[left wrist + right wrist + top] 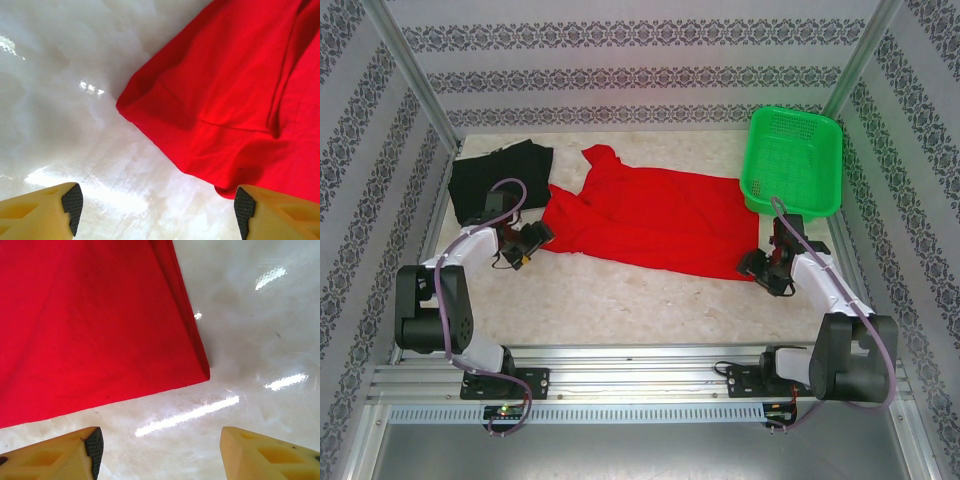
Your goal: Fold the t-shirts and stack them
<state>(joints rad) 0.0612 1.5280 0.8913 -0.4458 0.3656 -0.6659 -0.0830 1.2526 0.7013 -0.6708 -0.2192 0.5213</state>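
A bright red t-shirt (655, 220) lies spread across the middle of the table, plain side up. A black t-shirt (500, 178) lies folded flat at the back left. My left gripper (530, 245) hovers by the red shirt's left corner (150, 105), jaws open over bare table. My right gripper (767, 270) stands just off the shirt's near right corner (200, 372), also open with nothing between its fingers. In the left wrist view one yellow fingertip (247, 210) sits right beside the cloth's edge.
A green mesh basket (790, 160) stands at the back right, close behind the right arm. Patterned walls and metal posts enclose the table (640, 310). Bare marbled surface stretches in front of the red shirt.
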